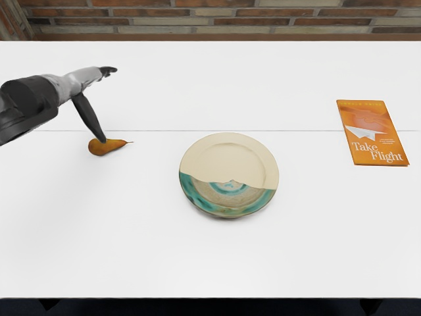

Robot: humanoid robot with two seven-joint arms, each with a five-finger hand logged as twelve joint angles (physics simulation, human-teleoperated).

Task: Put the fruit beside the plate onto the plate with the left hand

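One pear (107,146) lies on the white desk (210,250), well left of the plate (230,161) and apart from it. The left robot hand (84,87) hangs over the pear, spread wide and holding nothing, with one dark finger (89,118) reaching down to the fruit's left end. An orange book (370,131) lies at the right.

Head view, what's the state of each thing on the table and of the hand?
Plate: flat on the table, nothing on it.
Pear: lying on the table left of the plate, not on it.
Book: closed, lying flat, cover up.
Left hand: open, one digit touching the pear.
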